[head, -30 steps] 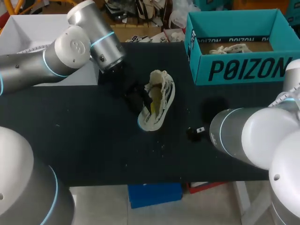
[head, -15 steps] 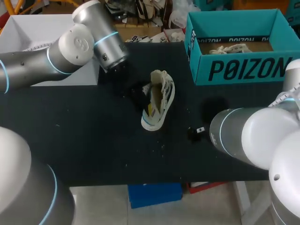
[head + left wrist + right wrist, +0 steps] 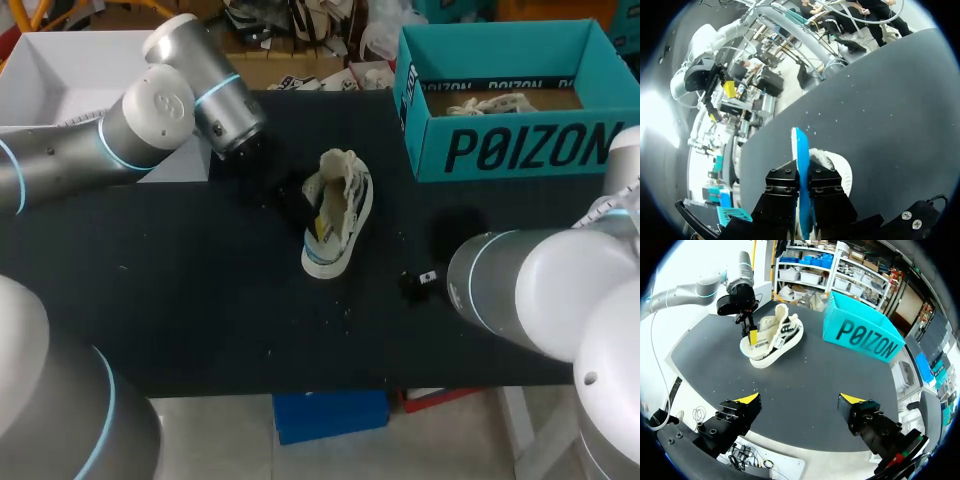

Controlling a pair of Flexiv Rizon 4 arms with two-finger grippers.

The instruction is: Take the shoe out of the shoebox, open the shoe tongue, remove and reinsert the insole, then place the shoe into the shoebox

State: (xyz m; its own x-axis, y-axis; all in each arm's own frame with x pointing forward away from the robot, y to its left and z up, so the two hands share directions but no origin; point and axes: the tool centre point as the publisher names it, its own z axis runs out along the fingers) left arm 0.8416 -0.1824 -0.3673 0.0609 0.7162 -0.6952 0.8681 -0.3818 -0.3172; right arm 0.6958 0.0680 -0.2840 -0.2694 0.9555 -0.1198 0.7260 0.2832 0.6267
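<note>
Pinching down hard is what the left jaws are doing: in the left wrist view the two black fingers (image 3: 782, 182) are pressed together on a thin blue edge of the shoe (image 3: 836, 169), with the white fluffy part of it just past them. Can't honestly tell whether that blue strip is the insole or the sole rim, it's too close up. From the right wrist view you can see one yellow tip of that same pair sitting against the side of the shoe.

Right jaws are wide apart with nothing between them, hanging above the near part of the bench (image 3: 200, 300), both yellow-tipped fingers (image 3: 747, 400) well apart from the shoe.

The shoe itself is out on the black bench, roughly mid-way across, toe pointing at the front edge in the head view and the cream upper gaping open. The left arm (image 3: 150, 110) comes down to it from the back left corner. The right arm (image 3: 530, 290) sits over the front right part.

Teal shoebox (image 3: 500, 150) is at the back right, open, near the shoe but not touching it. Something cream with laces (image 3: 490, 103) lies inside it.
</note>
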